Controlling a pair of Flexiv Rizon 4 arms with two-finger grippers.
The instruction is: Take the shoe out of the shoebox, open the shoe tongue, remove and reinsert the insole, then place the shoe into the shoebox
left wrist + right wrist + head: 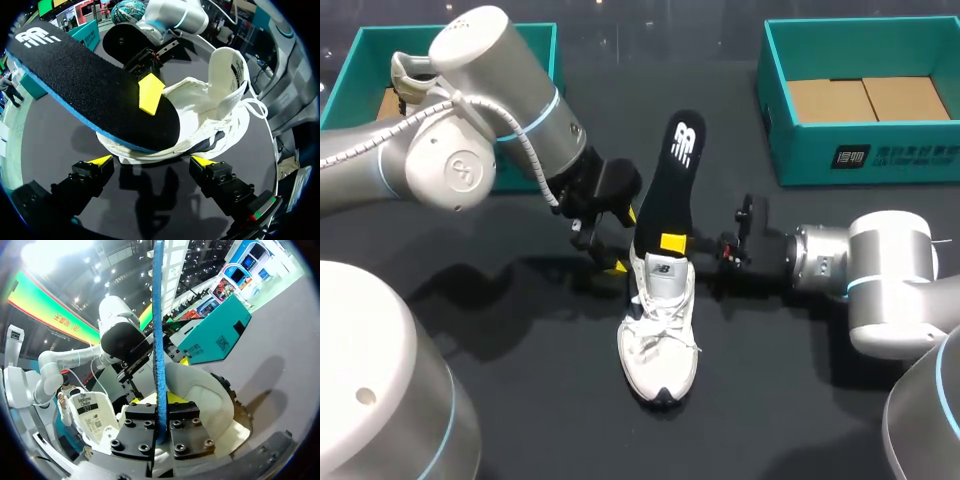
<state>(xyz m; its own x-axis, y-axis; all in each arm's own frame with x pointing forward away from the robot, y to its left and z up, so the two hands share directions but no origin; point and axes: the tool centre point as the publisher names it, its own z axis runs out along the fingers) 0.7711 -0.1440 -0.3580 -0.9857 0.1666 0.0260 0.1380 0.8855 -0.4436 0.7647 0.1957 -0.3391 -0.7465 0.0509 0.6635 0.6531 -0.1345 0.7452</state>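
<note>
A white sneaker (660, 335) lies on the dark table, toe towards the front edge. Its black insole (675, 180) with a blue edge sticks up and back out of the heel opening. My right gripper (671, 244) is shut on the insole just above the shoe's collar; one yellow fingertip (150, 93) lies flat on the insole (90, 80). In the right wrist view the insole's blue edge (159, 340) runs up from between the fingers. My left gripper (151, 161) stands open at the heel of the shoe (210, 115), holding nothing, and in the head view shows left of the heel (605, 252).
A teal shoebox (860, 150) with a cardboard floor stands at the back right. Another teal box (350, 75) sits at the back left, partly hidden by my left arm (490, 110). Bare dark tabletop lies in front of the shoe.
</note>
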